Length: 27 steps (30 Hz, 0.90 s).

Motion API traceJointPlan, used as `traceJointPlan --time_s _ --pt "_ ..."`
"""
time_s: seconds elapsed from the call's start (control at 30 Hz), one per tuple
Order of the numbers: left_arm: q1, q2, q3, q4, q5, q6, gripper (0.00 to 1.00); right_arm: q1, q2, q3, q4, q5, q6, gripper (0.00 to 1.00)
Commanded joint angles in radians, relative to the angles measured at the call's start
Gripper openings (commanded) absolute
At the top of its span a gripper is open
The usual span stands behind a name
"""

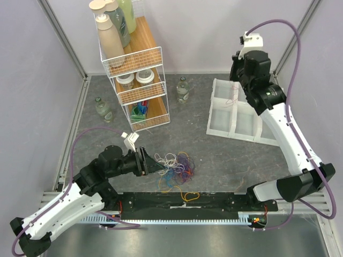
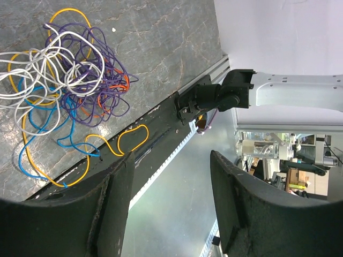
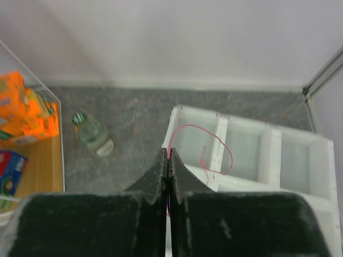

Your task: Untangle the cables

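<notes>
One pink-red cable (image 3: 188,126) in right pincer (image 3: 168,152)

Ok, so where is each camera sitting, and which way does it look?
Top: above and behind the arms, looking down on the grey table; both arms show.
Left wrist: on the left arm, facing the tangle of thin coloured cables; open left jaws at bottom.
Right wrist: on the right arm, facing the back wall over the white compartment tray; right jaws shut on a thin pink-red cable.
Shared: top also shows tangle and tray.
</notes>
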State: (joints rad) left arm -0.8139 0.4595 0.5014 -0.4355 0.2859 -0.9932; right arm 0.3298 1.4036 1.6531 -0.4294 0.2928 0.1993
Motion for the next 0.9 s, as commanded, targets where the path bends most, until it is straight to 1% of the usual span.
traceJointPlan --time_s 0.0,0.13,0.23,0.37,0.47,0.63,0.8,0.87 --pt "0.001 -0.001 0.003 0.030 -0.011 0.022 0.64 0.000 -0.040 -0.068 0.058 -0.010 0.022 0.00" --pt "0.001 0.042 0.023 0.040 -0.001 0.045 0.65 0.000 -0.022 -0.043 0.057 -0.004 0.003 0.00" --pt "0.001 0.051 0.028 0.040 0.007 0.045 0.65 0.002 -0.029 -0.004 0.023 -0.015 0.008 0.00" --pt "0.001 0.025 0.000 0.058 -0.010 0.031 0.65 0.000 -0.078 -0.052 0.032 -0.032 0.023 0.00" --pt "-0.001 0.047 0.009 0.069 -0.005 0.033 0.65 0.000 -0.094 -0.113 0.024 -0.058 0.040 0.00" --pt "0.001 0.080 0.026 0.080 0.010 0.051 0.65 0.000 -0.103 -0.277 0.083 -0.070 0.075 0.00" --pt "0.001 0.047 -0.001 0.073 0.010 0.036 0.65 -0.005 -0.095 -0.409 0.170 -0.058 0.091 0.00" --pt "0.001 0.044 -0.004 0.067 -0.001 0.033 0.65 -0.009 -0.065 -0.438 0.193 -0.061 0.095 0.00"
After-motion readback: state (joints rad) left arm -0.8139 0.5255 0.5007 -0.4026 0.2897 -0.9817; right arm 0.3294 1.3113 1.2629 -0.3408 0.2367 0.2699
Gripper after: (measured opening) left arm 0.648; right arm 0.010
